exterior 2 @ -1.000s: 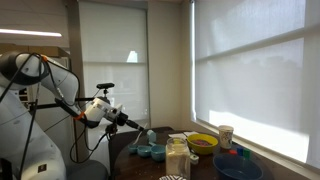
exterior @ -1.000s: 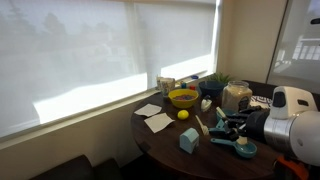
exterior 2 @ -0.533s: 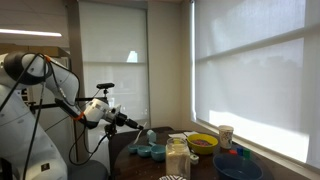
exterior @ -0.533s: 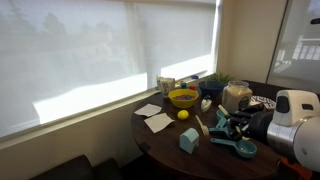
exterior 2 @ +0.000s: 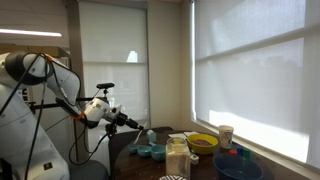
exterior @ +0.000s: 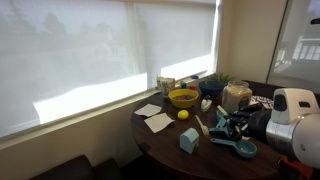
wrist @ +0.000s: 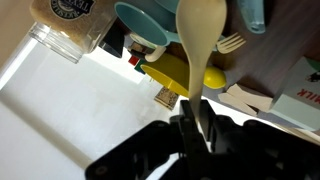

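Observation:
My gripper (wrist: 195, 112) is shut on the handle of a pale wooden spoon (wrist: 203, 35). The spoon's bowl points away from me, over the round dark table (exterior: 170, 150). In both exterior views the spoon (exterior: 201, 127) sticks out from the gripper (exterior 2: 124, 121) above the tabletop. Beyond the spoon tip lie teal measuring cups (wrist: 150, 22), a yellow bowl (wrist: 180, 72) and a lemon (wrist: 214, 78). A glass jar (wrist: 68, 24) stands to one side.
On the table are a yellow bowl (exterior: 183, 97), a lemon (exterior: 183, 114), white napkins (exterior: 155, 120), a light blue carton (exterior: 189, 140), teal measuring cups (exterior: 240, 146), a jar (exterior: 236, 96) and a blue bowl (exterior 2: 238, 168). Window blinds (exterior: 100, 50) rise behind it.
The arm has wavered slightly sideways and come back. The spoon stays in the shut gripper.

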Controlling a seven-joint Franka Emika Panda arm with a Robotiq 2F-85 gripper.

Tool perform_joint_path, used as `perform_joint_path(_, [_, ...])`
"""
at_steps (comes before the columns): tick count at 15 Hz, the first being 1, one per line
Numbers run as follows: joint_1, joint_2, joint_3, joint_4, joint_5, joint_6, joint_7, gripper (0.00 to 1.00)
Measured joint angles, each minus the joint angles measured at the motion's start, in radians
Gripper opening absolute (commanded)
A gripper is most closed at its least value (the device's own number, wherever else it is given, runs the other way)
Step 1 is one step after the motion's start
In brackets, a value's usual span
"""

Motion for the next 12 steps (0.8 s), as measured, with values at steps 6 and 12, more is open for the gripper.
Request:
perform_joint_path(6, [0.018, -0.034, -0.118, -0.002, 0.049, 0.110, -0.025, 0.03])
perform_joint_path(12, [0.014, -0.134, -0.229, -0.009, 0.215, 0.211, -0.135, 0.03])
